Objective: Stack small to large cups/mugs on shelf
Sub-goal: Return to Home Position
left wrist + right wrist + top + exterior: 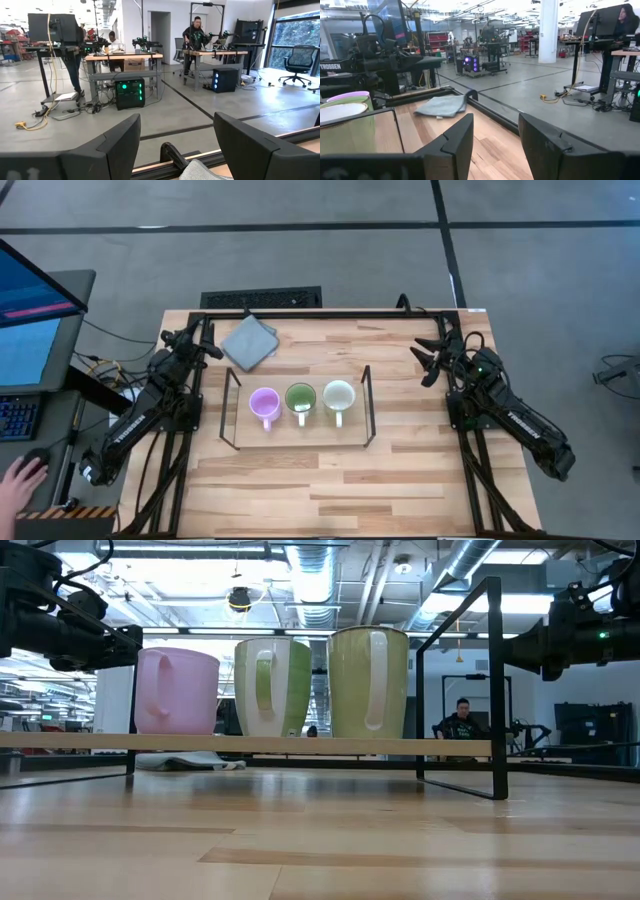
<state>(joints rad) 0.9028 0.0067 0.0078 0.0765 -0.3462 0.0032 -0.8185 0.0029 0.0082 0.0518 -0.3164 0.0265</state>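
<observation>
Three mugs stand upright in a row on the shelf (369,405), a low dark wire rack at the table's middle: a light purple mug (264,404) on the left, a white-and-green mug (300,398) in the middle, an olive green mug with a white inside (339,395) on the right. They also show in the low view: purple (177,690), white-and-green (272,687), olive green (367,683). My left gripper (212,348) is open and empty at the table's far left. My right gripper (428,360) is open and empty at the far right. Both are well away from the mugs.
A grey folded cloth (249,341) lies on the table behind the shelf, near my left gripper. A black frame (320,314) runs along the table's far edge. A person's hand (20,477) rests on a mouse off the table's left.
</observation>
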